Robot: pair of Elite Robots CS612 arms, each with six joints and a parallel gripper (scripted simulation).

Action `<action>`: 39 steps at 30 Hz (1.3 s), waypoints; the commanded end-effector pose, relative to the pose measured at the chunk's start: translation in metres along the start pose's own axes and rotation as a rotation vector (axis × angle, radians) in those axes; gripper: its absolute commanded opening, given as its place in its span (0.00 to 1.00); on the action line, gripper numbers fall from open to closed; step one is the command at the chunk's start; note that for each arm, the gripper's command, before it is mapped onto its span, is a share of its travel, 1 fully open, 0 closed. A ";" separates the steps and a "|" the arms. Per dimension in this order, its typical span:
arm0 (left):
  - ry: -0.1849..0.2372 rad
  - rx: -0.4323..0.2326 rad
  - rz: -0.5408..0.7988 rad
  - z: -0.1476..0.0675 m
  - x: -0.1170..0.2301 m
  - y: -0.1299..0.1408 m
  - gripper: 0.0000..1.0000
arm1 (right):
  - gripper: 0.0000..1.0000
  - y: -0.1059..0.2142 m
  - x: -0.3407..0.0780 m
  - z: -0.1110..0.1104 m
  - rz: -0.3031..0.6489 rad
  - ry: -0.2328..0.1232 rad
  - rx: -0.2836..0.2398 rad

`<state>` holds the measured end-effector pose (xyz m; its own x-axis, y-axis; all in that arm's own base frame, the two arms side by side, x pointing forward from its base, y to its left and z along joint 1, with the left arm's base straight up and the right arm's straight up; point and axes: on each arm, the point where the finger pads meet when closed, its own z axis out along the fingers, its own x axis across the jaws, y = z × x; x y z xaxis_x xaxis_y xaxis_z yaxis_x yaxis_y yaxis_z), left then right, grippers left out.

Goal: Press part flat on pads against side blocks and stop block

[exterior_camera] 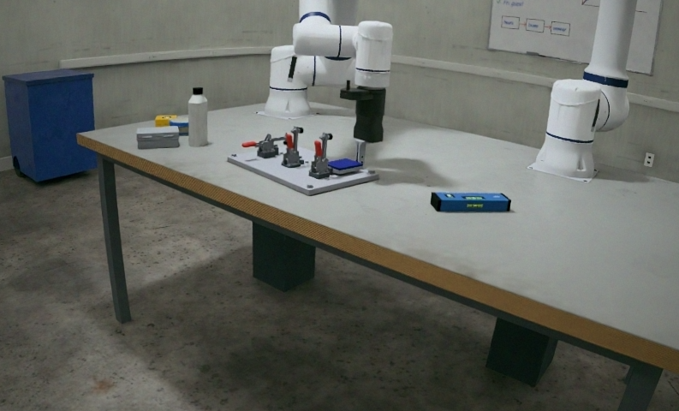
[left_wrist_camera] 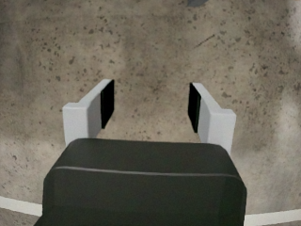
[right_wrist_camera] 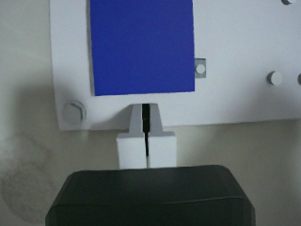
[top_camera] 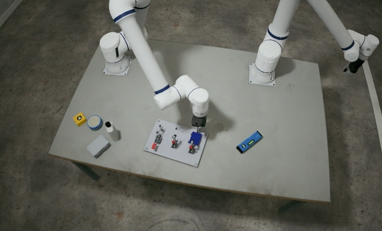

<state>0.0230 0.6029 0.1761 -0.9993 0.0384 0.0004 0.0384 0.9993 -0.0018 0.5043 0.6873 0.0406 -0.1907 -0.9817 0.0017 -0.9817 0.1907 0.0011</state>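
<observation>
The part, a blue-topped plate (top_camera: 195, 137) (exterior_camera: 344, 163) (right_wrist_camera: 143, 47), lies on the grey fixture plate (top_camera: 169, 157) (exterior_camera: 301, 187) (right_wrist_camera: 235, 104) beside the end toggle clamp (top_camera: 191, 148) (exterior_camera: 319, 165). A small bolted block (right_wrist_camera: 200, 68) shows at its right edge in the right wrist view. The pads and stop block are hidden or too small to tell. My right gripper (top_camera: 198, 131) (exterior_camera: 360, 162) (right_wrist_camera: 146, 120) is shut and empty, just outside the part's near edge in the right wrist view, with a narrow gap showing. My left gripper (top_camera: 346, 71) (left_wrist_camera: 151, 96) is open and empty, off the table.
Two more toggle clamps, a middle one (top_camera: 174, 142) (exterior_camera: 291, 157) and a far one (top_camera: 157, 139) (exterior_camera: 267, 147), stand on the fixture. A blue level (top_camera: 249, 142) (exterior_camera: 473, 202) lies to one side. A bottle (top_camera: 112, 133) (exterior_camera: 197, 119) and a grey box (top_camera: 98, 146) (exterior_camera: 157, 137) stand on the other.
</observation>
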 end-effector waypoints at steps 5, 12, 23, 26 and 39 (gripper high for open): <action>0.000 -0.002 0.000 -0.001 0.000 0.001 1.00 | 0.00 -0.001 -0.001 -0.001 0.000 -0.002 0.001; 0.000 -0.002 0.000 -0.001 0.000 0.001 1.00 | 0.00 -0.001 -0.001 -0.001 0.000 -0.002 0.001; 0.000 -0.002 0.000 -0.001 0.000 0.001 1.00 | 0.00 -0.005 -0.001 -0.001 0.000 -0.002 0.001; 0.000 -0.002 0.000 -0.001 0.000 0.001 1.00 | 0.00 -0.005 -0.001 -0.001 0.000 -0.002 0.001; 0.000 -0.002 0.000 -0.001 0.000 0.001 1.00 | 0.00 -0.005 -0.001 -0.001 0.000 -0.002 0.001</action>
<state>0.0230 0.6029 0.1761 -0.9993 0.0384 0.0004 0.0384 0.9993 -0.0018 0.5089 0.6864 0.0406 -0.1906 -0.9817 0.0017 -0.9817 0.1906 0.0011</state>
